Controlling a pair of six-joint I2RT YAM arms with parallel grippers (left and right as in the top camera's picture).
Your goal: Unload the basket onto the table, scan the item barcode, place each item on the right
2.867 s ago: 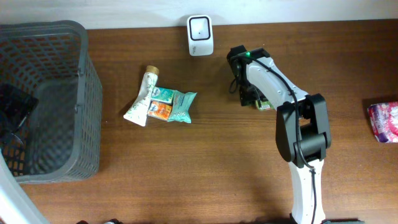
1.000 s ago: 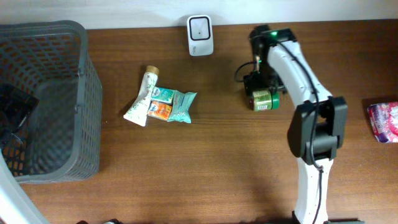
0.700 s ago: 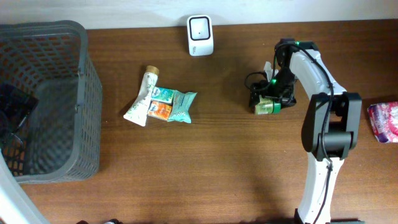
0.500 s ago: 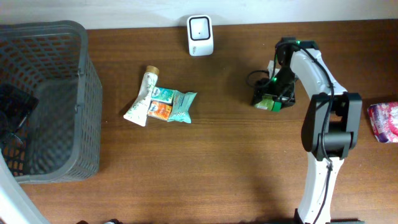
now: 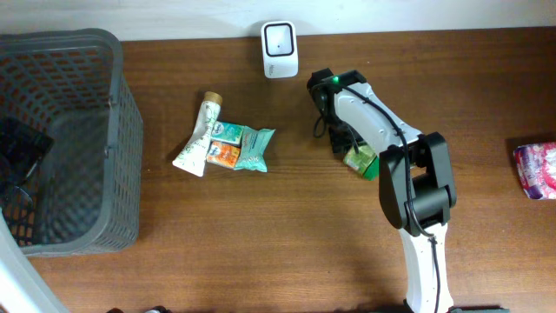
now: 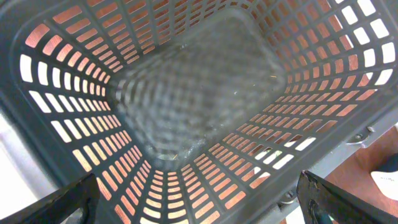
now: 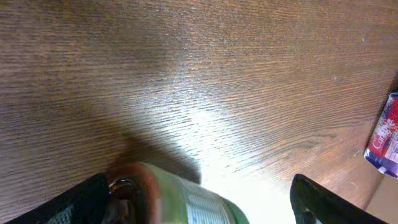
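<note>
On the wooden table (image 5: 261, 252) I count one grey basket (image 5: 129, 156), one white scanner (image 5: 280, 49), one white tube (image 5: 201, 130), one teal pouch (image 5: 254, 148) with some smaller packets on it that I cannot count surely, one green can (image 5: 361, 160) and one pink package (image 5: 535, 170). The can lies tilted on the wood to the right of the middle, in front of the scanner and well apart from it, just beside the dark head of the right arm (image 5: 417, 200). The right gripper (image 7: 199, 193) has its fingers spread wide; the can sits between them close to one finger, with a clear gap to the other, so it is not clamped. The left gripper (image 6: 199, 205) hangs above the basket, fingers (image 6: 56, 205) fully apart and holding nothing. The basket fills the left edge, the scanner stands at the far edge, and the pink package is cut by the right edge. The near half of the table, between basket and right arm, is bare wood
</note>
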